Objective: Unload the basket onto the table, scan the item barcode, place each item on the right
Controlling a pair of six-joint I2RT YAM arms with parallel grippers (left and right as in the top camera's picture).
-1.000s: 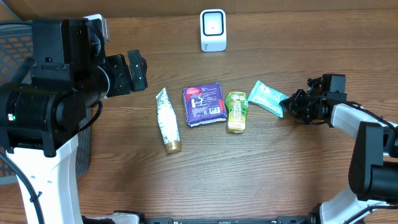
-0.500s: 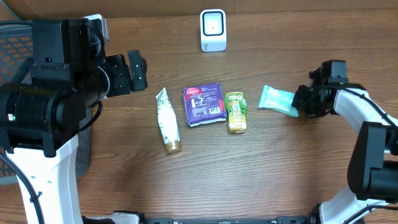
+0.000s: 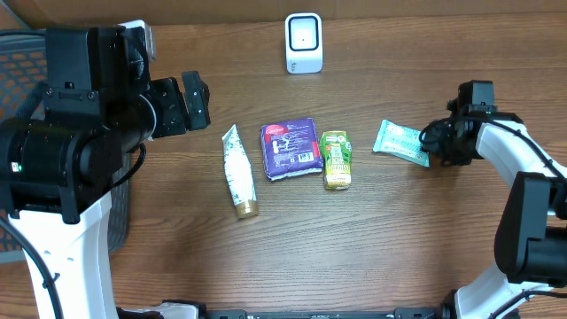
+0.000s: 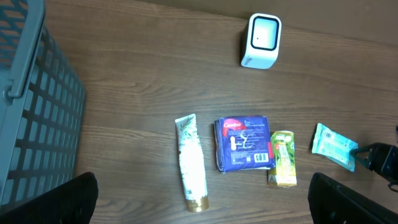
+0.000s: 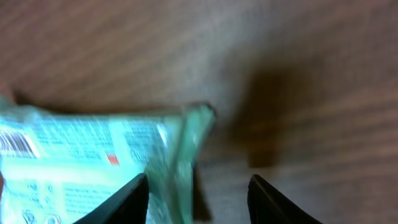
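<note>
Right claw (image 3: 432, 144) has let go: jaws now apart, packet (image 3: 400, 142) end lying loose between them on the tabletop (image 3: 372, 248). A sec ago it was clenched on that packet right beside the box (image 3: 337, 159); since then it pulled it rightward, apart from the row. Packet lies flat, far from scanner (image 3: 303, 42), so prob. a regrip before scanning. Left claw (image 3: 197, 102) wide open, idle.

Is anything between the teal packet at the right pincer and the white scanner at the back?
Nothing visible does. The teal packet lies right of the green carton, and the bare table between it and the white scanner holds nothing. The right pincer sits at the packet's right end, jaws apart.
</note>
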